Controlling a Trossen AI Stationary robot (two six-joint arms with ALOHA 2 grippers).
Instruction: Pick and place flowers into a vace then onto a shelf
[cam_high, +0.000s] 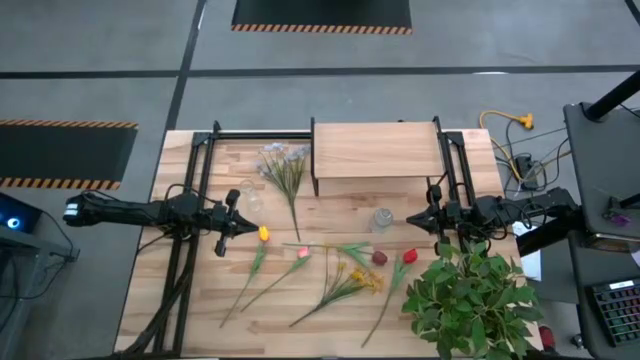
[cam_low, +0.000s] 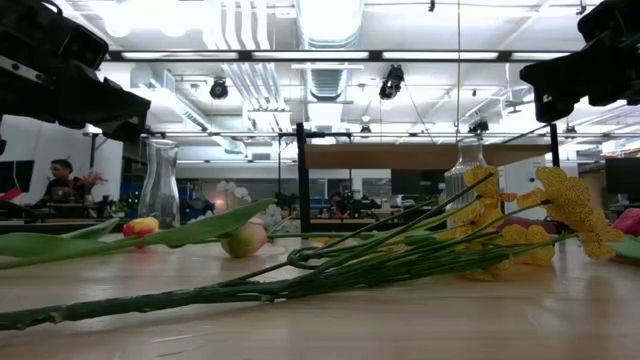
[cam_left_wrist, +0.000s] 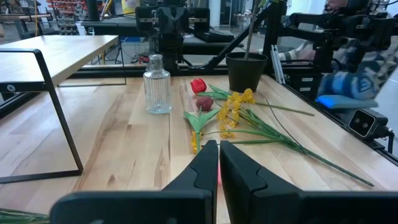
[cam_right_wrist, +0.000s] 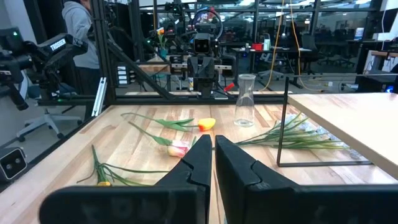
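Hovering above the plank table (cam_high: 200, 300), the left gripper (cam_high: 236, 224) has its fingers pressed nearly together with nothing between them. Just ahead of its tips lies the yellow tulip (cam_high: 263, 234), and past that the pink tulip (cam_high: 301, 254) and the spray of small yellow blossoms (cam_high: 362, 279), all flat on the wood. A clear flask-shaped vase (cam_high: 250, 201) stands close beside this gripper, toward the shelf (cam_high: 376, 150). The pale blue-white sprigs (cam_high: 284, 160) lie beyond the vase, against the shelf's edge.

Facing it from the far side, the right gripper (cam_high: 424, 218) is likewise closed on nothing. A ribbed glass bottle (cam_high: 382, 218) stands just in front of its fingertips. The red tulip (cam_high: 409, 256) and dark red tulip (cam_high: 379, 257) lie near it, beside the leafy potted plant (cam_high: 470, 295).
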